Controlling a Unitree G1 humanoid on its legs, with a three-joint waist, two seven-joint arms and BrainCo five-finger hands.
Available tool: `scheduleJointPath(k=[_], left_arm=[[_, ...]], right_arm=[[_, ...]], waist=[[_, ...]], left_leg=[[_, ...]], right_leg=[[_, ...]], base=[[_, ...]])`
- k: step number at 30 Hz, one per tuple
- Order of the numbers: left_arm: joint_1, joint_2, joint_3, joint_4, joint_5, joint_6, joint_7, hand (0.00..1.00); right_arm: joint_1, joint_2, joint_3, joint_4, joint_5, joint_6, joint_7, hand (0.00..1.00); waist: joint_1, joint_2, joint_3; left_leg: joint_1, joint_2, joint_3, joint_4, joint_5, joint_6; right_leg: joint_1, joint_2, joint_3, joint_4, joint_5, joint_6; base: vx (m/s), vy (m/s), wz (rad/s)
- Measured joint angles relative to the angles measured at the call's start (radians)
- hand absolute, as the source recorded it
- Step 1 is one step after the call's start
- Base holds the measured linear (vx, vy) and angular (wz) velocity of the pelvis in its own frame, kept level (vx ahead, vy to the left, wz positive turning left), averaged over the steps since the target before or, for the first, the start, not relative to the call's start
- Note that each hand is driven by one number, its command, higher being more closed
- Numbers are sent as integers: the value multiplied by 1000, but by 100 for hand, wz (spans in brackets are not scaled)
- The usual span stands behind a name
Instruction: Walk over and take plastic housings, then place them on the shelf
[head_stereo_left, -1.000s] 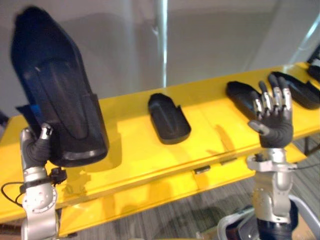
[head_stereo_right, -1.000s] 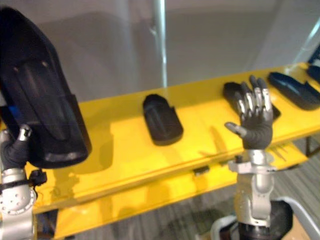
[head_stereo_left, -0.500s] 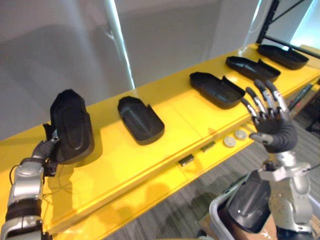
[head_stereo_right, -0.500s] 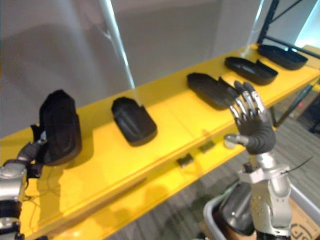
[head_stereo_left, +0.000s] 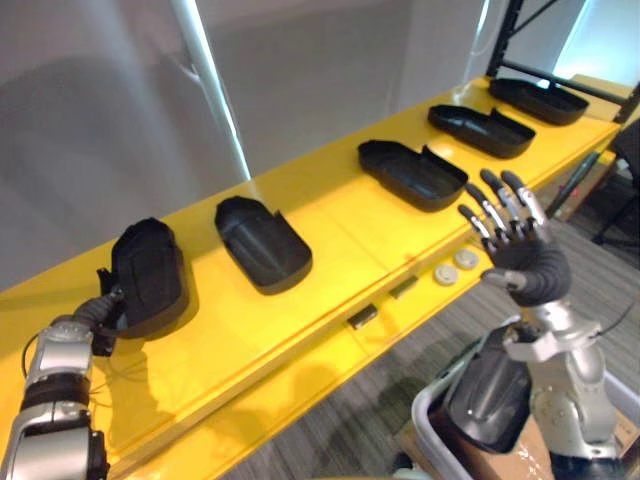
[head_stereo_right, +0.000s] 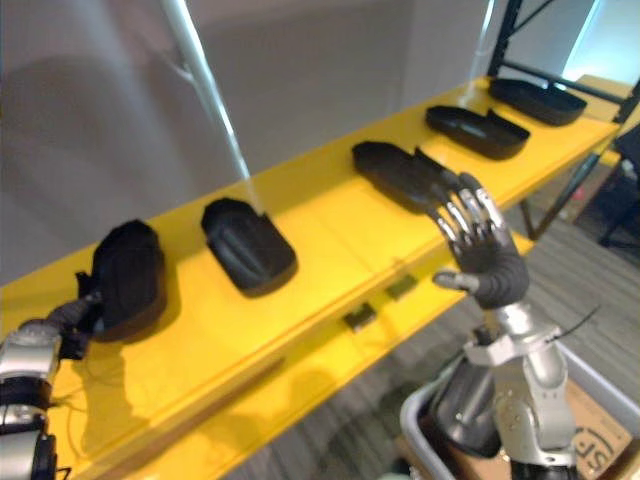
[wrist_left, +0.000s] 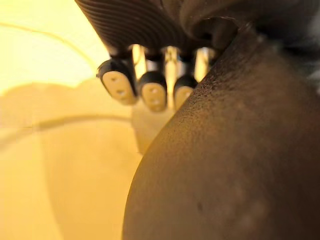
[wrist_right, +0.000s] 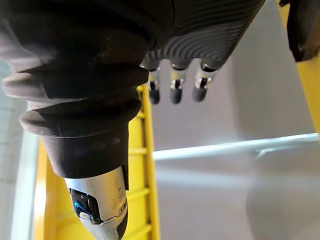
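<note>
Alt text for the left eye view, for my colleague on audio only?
The left hand grips the near end of the leftmost housing, which lies on the yellow shelf. Along the shelf to its right lie four other housings in a row. The right hand is raised, open, holding nothing.

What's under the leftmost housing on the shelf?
The leftmost housing lies on the yellow shelf, with the left hand gripping its near end. Whatever is directly beneath it is covered by the housing itself.
</note>
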Motion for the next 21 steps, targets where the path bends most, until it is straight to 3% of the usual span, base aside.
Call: scheduleJointPath(k=[9,20,21], left_arm=[[0,0,-1,14,68,10,27,100],[35,-1,16,2,78,6,53,100],[41,-2,18,-2,78,4,53,0]], right_arm=[[-7,0,38,7,0,-2,-5,0],[-10,0,56,10,-1,-2,-11,0],[-14,0,57,10,-1,-3,-16,0]], waist=[[4,-2,3],[16,-7,5],[23,-9,6]], left_leg=[[-16,3,-3,0,1,-1],[-17,3,-32,-1,5,-3],[-17,3,-32,-2,6,-2]], right_leg=[[1,4,-4,-14,15,-6],[17,3,-30,-15,17,-6],[17,3,-30,-16,17,-6]], base=[[-44,-3,2],[-4,-1,6],[-14,2,6]])
